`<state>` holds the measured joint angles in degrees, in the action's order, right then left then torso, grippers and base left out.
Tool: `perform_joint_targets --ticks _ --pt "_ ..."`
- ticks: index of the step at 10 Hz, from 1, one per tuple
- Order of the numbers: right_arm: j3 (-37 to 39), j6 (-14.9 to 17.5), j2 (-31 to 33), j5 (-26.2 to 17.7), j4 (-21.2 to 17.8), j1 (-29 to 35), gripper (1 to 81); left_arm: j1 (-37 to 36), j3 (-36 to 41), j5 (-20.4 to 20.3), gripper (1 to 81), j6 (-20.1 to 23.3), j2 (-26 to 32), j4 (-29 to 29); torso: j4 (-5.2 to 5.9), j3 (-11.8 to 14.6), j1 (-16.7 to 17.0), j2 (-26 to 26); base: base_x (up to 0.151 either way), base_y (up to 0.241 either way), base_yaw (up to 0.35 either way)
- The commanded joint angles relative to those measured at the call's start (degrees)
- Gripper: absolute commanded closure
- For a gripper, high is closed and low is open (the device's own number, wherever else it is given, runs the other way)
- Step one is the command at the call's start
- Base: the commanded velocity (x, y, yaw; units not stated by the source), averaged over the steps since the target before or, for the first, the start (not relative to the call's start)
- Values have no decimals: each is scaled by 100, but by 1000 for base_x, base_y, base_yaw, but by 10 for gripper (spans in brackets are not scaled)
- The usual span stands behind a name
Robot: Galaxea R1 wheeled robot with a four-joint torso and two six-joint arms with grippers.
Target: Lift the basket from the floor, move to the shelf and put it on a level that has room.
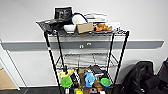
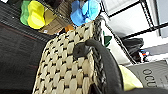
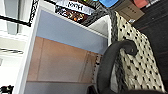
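Basket (image 2: 70,72), one only, hangs close under both wrist cameras with a dark loop handle (image 2: 105,62) at each end toward each arm, each gripper nearly closed, while the shelf (image 1: 85,50) stands ahead, its middle level (image 1: 86,60) bare.

A cardboard box (image 1: 84,27) and white bowl (image 1: 69,28) are sitting high above my pincers; a black backpack (image 1: 142,76) is slumping off to my right.

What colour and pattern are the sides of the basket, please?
Beige woven strips in a checked weave with dark gaps, on the basket; the left wrist view shows it best.
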<state>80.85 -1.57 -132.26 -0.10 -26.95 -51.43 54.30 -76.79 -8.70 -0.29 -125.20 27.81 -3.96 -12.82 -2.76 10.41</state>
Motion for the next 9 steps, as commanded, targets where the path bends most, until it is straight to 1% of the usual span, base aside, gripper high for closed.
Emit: perform_joint_targets --ticks 1,4,6,7,9 --pt "-351 -71 162 -210 -126 673 811 -697 463 167 811 -23 152 -205 0 0 0 0 137 0 0" --pt "-369 -71 170 -149 -126 585 811 -696 480 167 811 -23 153 -205 0 0 0 0 137 0 0" --pt "-544 -37 249 281 -83 375 811 -529 533 88 811 -6 161 -274 0 0 0 0 137 0 0" --pt "-588 -36 276 317 -21 331 811 -442 542 53 811 -15 143 -372 0 0 -2 0 137 0 0" --pt "-650 -27 311 317 -12 313 811 -266 682 -255 811 -15 179 -513 0 0 -2 0 137 0 0"
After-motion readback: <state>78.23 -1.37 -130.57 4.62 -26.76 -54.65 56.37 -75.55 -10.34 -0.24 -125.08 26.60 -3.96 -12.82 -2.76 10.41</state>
